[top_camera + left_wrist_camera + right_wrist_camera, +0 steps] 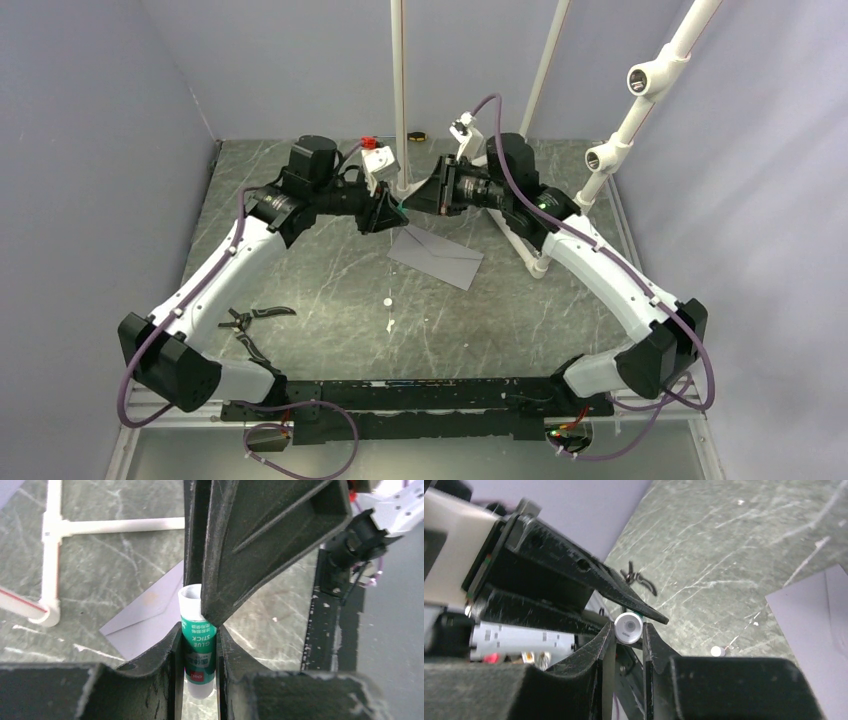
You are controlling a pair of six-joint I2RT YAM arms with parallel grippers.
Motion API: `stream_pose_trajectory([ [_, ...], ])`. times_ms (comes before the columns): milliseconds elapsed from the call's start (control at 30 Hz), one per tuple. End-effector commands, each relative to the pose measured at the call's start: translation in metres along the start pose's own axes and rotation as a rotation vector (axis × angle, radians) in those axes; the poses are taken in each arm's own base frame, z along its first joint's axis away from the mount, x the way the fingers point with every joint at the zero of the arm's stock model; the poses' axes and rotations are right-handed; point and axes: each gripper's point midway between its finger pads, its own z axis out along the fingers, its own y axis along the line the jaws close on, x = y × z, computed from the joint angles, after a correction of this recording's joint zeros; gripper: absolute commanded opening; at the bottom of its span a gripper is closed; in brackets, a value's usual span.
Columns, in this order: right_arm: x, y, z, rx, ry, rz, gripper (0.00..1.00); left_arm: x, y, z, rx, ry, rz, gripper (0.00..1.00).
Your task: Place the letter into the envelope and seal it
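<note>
The grey envelope (435, 257) lies flat on the marble table, flap side up, and also shows in the wrist views (145, 615) (819, 625). The letter is hidden. Above the envelope's far corner a green glue stick (199, 645) hangs in the air between both arms. My left gripper (385, 212) (199, 629) is shut on its green body. My right gripper (425, 195) (629, 630) meets it head-on, its fingers closed on the stick's round white end (628, 627).
A small white cap (387, 301) (718, 651) lies on the table near the envelope. A pair of black pliers (250, 320) sits at the left front. White pipe posts (400, 100) and their foot bars (50, 555) stand at the back, with a yellow-and-black item (368, 142) beside them.
</note>
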Motion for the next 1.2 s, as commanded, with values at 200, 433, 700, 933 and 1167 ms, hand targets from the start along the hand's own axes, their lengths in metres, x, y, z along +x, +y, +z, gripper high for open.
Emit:
stream_pose_trajectory([
  [200,-0.064,-0.028,0.001,0.265,-0.305,0.148,0.20,0.012,0.009,0.014,-0.010,-0.002,0.027,0.03],
  [433,-0.025,0.013,-0.021,-0.033,-0.106,-0.275,0.69,0.003,-0.020,0.003,0.121,-0.004,0.002,0.02],
  [700,-0.016,0.024,-0.030,-0.104,-0.029,-0.358,0.66,-0.011,-0.036,-0.008,0.158,-0.033,0.006,0.02],
  [933,-0.041,0.000,-0.003,0.079,-0.131,-0.035,0.67,-0.015,0.012,-0.007,-0.132,-0.079,0.000,0.02],
  [1167,-0.059,-0.003,0.015,0.177,-0.229,0.097,0.65,-0.011,0.036,-0.005,-0.247,-0.072,-0.056,0.02],
])
